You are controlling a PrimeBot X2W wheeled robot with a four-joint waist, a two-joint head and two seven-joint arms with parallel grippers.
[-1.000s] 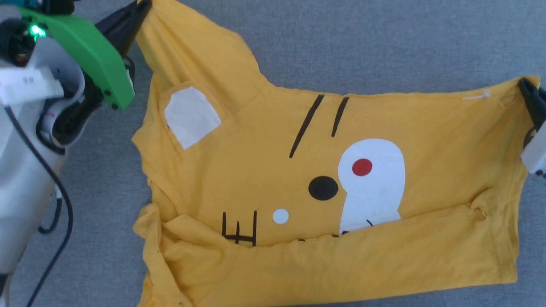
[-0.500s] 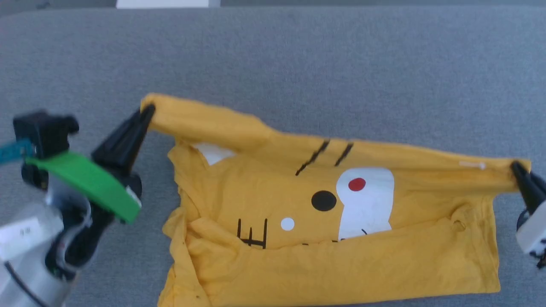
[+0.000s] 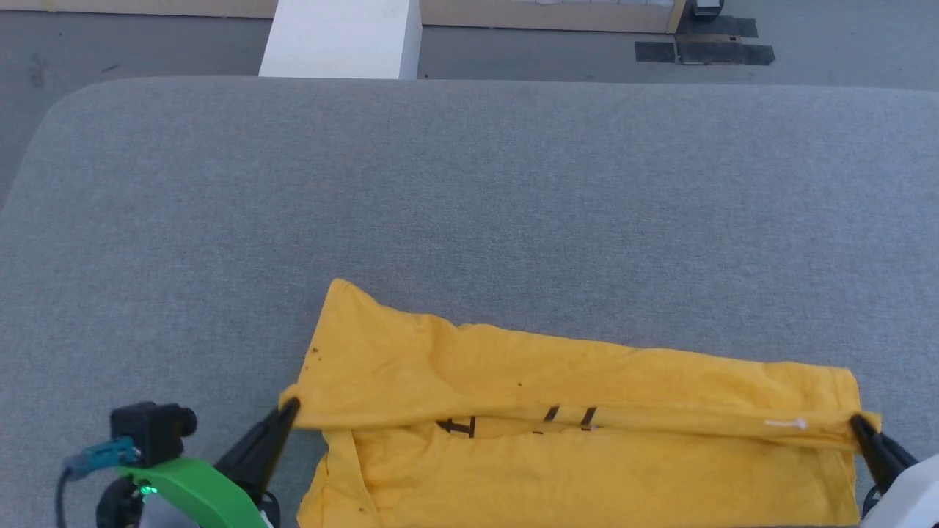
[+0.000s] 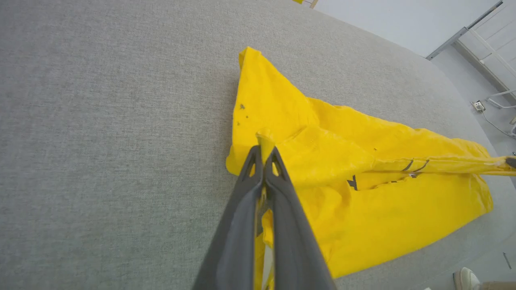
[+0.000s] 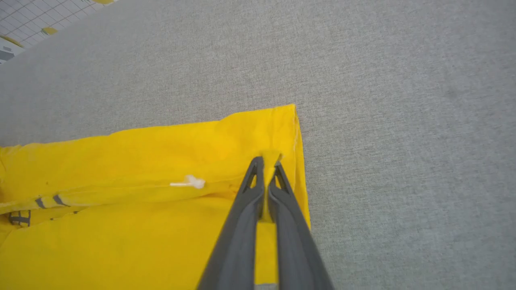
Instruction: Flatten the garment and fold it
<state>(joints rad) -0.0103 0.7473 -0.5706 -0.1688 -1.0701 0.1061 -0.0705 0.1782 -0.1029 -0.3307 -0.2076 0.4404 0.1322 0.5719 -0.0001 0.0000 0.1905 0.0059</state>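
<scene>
Grey fabric surface (image 3: 469, 183), w/ the garment (image 3: 587, 477) at its near edge, folded over so mostly plain yellow shows, bits of black print peeking out. Left gripper (image 3: 290, 405) & right gripper (image 3: 855, 423) are both pinched tight on the top layer's corners. Right wrist cam picks up a white tag (image 5: 189, 183); left wrist cam catches a shoe (image 4: 465, 278). Far side: white block (image 3: 341, 40).

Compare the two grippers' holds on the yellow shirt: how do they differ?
The left gripper pinches the garment where cloth bunches and a pointed flap sticks out past it; the right gripper pinches by a straight side edge. A white tag lies near the right gripper; dark specks lie near the left gripper. Both are shut on the garment's edge, stretched between them.
</scene>
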